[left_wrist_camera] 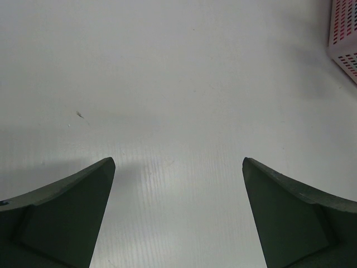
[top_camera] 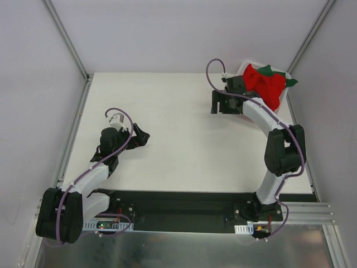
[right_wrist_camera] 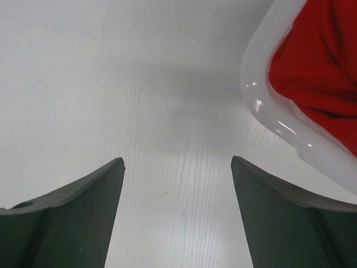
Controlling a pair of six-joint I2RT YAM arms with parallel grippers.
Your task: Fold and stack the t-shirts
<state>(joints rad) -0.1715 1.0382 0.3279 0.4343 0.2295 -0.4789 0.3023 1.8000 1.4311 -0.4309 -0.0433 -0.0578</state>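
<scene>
1. The table (top_camera: 184,128) bears a white basket (top_camera: 244,68) at its far right corner.
2. In the basket, a red t-shirt (top_camera: 266,84) lies heaped over a green t-shirt (top_camera: 291,82).
3. The right gripper (top_camera: 222,103) hangs just beside the basket, fingers apart and empty. This looks like fetching the first shirt, so next it must reach in and pinch red cloth.
4. The left gripper (top_camera: 140,137) is well apart from the basket, fingers spread and empty.

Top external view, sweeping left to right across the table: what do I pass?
left gripper → right gripper → left rim of the white basket → red t-shirt heaped in that basket
</scene>
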